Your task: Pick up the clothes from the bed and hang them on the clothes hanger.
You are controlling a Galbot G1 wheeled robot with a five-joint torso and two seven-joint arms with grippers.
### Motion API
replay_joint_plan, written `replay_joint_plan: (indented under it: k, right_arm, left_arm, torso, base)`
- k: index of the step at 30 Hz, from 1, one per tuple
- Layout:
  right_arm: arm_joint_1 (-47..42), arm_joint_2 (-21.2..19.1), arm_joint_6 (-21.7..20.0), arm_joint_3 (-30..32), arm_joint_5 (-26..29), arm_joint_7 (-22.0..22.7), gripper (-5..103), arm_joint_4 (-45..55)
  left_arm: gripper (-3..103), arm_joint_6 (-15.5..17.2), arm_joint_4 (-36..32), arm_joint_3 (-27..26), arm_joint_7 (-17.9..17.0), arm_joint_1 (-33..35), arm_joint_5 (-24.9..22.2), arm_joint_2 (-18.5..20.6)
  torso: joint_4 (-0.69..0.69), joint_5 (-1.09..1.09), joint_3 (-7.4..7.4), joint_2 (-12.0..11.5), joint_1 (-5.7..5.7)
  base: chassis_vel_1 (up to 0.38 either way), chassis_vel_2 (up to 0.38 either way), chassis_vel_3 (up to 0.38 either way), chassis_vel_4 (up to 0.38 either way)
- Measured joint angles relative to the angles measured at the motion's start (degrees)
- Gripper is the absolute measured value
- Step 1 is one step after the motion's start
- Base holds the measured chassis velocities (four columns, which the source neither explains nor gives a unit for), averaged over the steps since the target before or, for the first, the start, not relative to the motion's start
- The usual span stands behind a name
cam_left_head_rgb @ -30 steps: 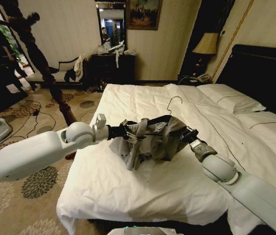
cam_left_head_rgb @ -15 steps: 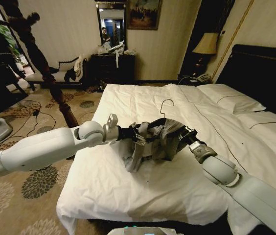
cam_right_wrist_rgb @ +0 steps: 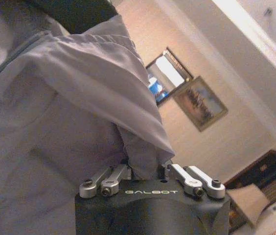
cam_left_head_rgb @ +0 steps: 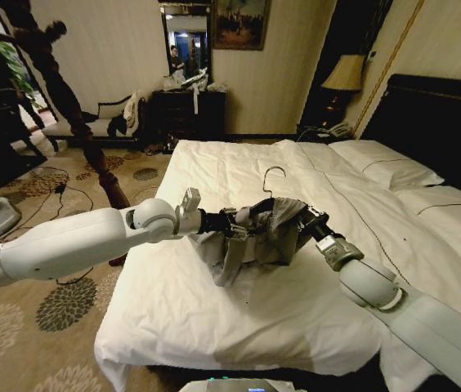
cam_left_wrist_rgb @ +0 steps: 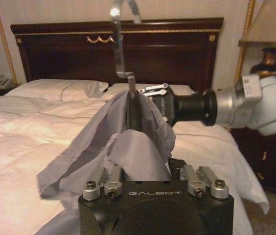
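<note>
The light grey clothes (cam_left_head_rgb: 257, 237) hang bunched over the black clothes hanger (cam_left_head_rgb: 257, 207), held a little above the middle of the bed (cam_left_head_rgb: 214, 327). The hanger's wire hook (cam_left_head_rgb: 273, 175) sticks up. My left gripper (cam_left_head_rgb: 234, 221) reaches in from the left and is closing on the grey cloth at the hanger's near end. My right gripper (cam_left_head_rgb: 305, 222) is shut on the cloth-covered far end. In the left wrist view the clothes (cam_left_wrist_rgb: 128, 147) drape over the hanger (cam_left_wrist_rgb: 133, 112) below its hook (cam_left_wrist_rgb: 120, 44), with the right gripper (cam_left_wrist_rgb: 151, 89) behind. The right wrist view shows grey cloth (cam_right_wrist_rgb: 69, 107) running into the right gripper (cam_right_wrist_rgb: 145, 169).
White pillows (cam_left_head_rgb: 386, 167) and a dark headboard (cam_left_head_rgb: 443, 122) lie at the bed's right. A lamp (cam_left_head_rgb: 346, 73) stands in the far corner. A brown slanted pole stand (cam_left_head_rgb: 75, 106) and a bench (cam_left_head_rgb: 104, 124) with garments are on the patterned carpet at the left.
My left gripper has moved right, toward the right gripper, bunching the clothes tighter on the hanger. The hanger's hook has shifted left and slightly lower.
</note>
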Motion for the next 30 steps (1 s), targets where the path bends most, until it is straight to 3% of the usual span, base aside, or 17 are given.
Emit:
replay_joint_plan:
  k: [2, 6, 11, 17, 20, 21, 24, 27, 29, 30]
  right_arm:
    - [0.0, 0.0, 0.9, 0.0, -0.2, 0.1, 21, -0.2]
    - [-0.1, 0.2, 2.5, 0.0, -0.4, 0.8, 22, -0.3]
    - [0.0, 0.3, 2.7, 0.0, -0.6, 0.8, 22, -0.4]
    - [0.1, 0.3, 2.7, 0.0, -0.3, 0.9, 20, -0.1]
    - [0.2, 0.2, 2.8, 0.0, -0.2, 0.7, 25, 0.4]
    - [0.1, 0.2, 2.8, 0.0, 0.1, 0.6, 37, 0.6]
    - [0.1, 0.2, 2.5, 0.0, 0.5, 0.5, 42, 1.1]
    - [-0.3, -0.1, 2.0, 0.1, 0.8, 0.2, 59, 1.8]
    - [-0.6, -0.3, 1.9, 0.3, 0.8, 0.2, 59, 2.0]
    - [-0.7, -0.4, 1.8, 0.4, 1.0, 0.2, 64, 2.2]
  left_arm:
    - [42, 0.0, -0.2, -0.2, 0.0, 0.1, -0.5, 0.0]
    - [20, 0.0, -0.7, -1.3, -0.3, 1.0, -1.9, 0.0]
    - [19, -0.2, -1.0, -2.3, -1.2, 2.2, -1.9, 0.2]
    - [16, -0.5, -2.2, -6.1, -4.8, 5.7, -2.3, 1.2]
    - [16, -0.8, -2.4, -8.1, -5.3, 7.5, -2.1, 1.6]
    - [16, -1.4, -2.5, -9.2, -5.5, 8.5, -1.8, 1.9]
    - [16, -2.2, -2.4, -10.4, -6.2, 10.0, -0.9, 2.2]
    - [16, -2.8, -2.5, -12.9, -7.0, 12.5, 0.2, 3.0]
    - [16, -2.8, -2.6, -13.6, -7.1, 13.1, 0.4, 3.2]
    - [16, -2.9, -2.8, -14.7, -7.3, 14.1, 0.6, 3.7]
  torso:
    - [0.0, 0.0, 0.0, 0.0, 0.0]
    - [0.0, 0.0, 0.0, 0.0, 0.0]
    - [0.0, 0.0, 0.0, 0.0, 0.0]
    - [0.0, 0.0, 0.0, 0.0, 0.0]
    - [0.0, 0.0, 0.0, 0.0, 0.0]
    - [0.0, 0.0, 0.0, 0.0, 0.0]
    - [0.0, 0.0, 0.0, 0.0, 0.0]
    - [0.0, 0.0, 0.0, 0.0, 0.0]
    - [0.0, 0.0, 0.0, 0.0, 0.0]
    - [0.0, 0.0, 0.0, 0.0, 0.0]
  base:
    - [0.0, 0.0, 0.0, 0.0]
    - [0.0, 0.0, 0.0, 0.0]
    - [0.0, 0.0, 0.0, 0.0]
    - [0.0, 0.0, 0.0, 0.0]
    - [0.0, 0.0, 0.0, 0.0]
    - [0.0, 0.0, 0.0, 0.0]
    - [0.0, 0.0, 0.0, 0.0]
    - [0.0, 0.0, 0.0, 0.0]
    - [0.0, 0.0, 0.0, 0.0]
    - [0.0, 0.0, 0.0, 0.0]
